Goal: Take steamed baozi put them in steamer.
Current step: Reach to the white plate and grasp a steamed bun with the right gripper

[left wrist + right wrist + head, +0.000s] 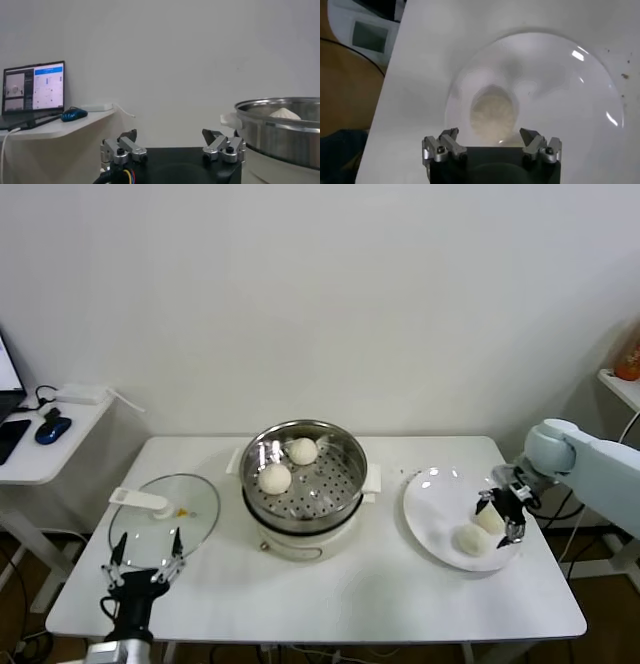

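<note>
Two baozi in steamer (two on plate).

The right arm is clad in smooth pale blue-grey shells with a rounded joint cap. Both grippers, the left gripper and the right gripper, have black bodies, silver metal knuckles with dark screws, and black-tipped jaws. Red, yellow and blue wires show at the left wrist.

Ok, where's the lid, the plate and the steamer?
lid [190,514], head view, on the clear glass near its middle.
plate [432,502], head view, on a bare white part.
steamer [345,446], head view, on the shiny steel wall.
</note>
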Tool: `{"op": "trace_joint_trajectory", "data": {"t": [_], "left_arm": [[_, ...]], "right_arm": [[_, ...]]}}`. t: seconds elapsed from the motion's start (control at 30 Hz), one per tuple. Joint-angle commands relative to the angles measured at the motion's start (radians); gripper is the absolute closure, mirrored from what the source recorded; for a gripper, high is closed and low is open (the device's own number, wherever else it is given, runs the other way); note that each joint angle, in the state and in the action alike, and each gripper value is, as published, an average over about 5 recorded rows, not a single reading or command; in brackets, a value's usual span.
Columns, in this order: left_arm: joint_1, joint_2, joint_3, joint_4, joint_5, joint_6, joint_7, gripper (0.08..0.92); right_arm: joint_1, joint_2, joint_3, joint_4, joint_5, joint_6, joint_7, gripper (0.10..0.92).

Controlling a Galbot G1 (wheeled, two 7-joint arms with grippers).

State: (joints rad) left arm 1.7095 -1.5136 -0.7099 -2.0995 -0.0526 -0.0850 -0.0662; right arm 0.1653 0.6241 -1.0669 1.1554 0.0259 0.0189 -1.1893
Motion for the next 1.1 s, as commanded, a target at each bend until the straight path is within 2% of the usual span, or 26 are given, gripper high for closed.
{"op": "trace_joint_trajectory", "data": {"t": [0.03,0.8,1.1], "left_arm": [[0.002,-0.003,-0.001,0.004,0.003,0.002,0.000,0.177],[-0.008,-0.004,0.002,0.008,0.005,0.004,0.001,0.177],[-0.010,-0.006,0.004,0.009,0.006,0.005,0.001,0.177]], "right_arm": [[-0.094,0.067,0.060,-0.098,-0.032,-0.004,0.013,0.203],[-0.114,0.106,0.085,-0.135,-0.049,-0.012,0.013,0.203],[-0.118,0.108,0.092,-0.135,-0.054,-0.013,0.011,0.273]]}}
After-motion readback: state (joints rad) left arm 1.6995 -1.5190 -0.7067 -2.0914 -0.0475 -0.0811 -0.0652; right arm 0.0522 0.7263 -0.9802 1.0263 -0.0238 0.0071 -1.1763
